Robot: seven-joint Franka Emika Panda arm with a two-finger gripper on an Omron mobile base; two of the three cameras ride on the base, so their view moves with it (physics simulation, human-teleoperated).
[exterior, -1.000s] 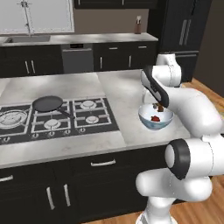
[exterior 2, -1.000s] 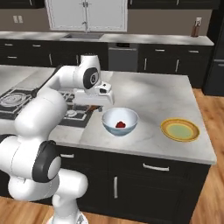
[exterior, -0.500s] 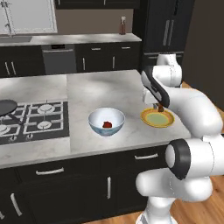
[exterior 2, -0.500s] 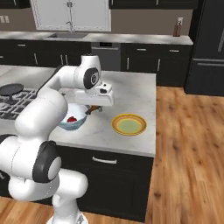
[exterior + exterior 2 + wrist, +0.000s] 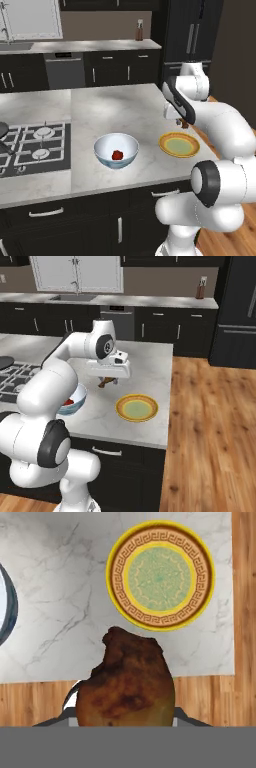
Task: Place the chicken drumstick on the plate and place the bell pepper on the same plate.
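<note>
End effector [image 5: 107, 380] gripping chicken drumstick [image 5: 127, 682], seemingly beside plate [image 5: 161, 575]

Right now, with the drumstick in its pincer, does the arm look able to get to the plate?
Probably yes. The pincer holds the drumstick above the counter beside the plate, which lies bare with nothing between them; the bowl sits off to the other side.

From my hand view the chicken drumstick [image 5: 127, 684] hides both fingertips; the white bowl [image 5: 6, 607] is cut off at nine o'clock, its bell pepper [image 5: 117, 155] out of view
</note>
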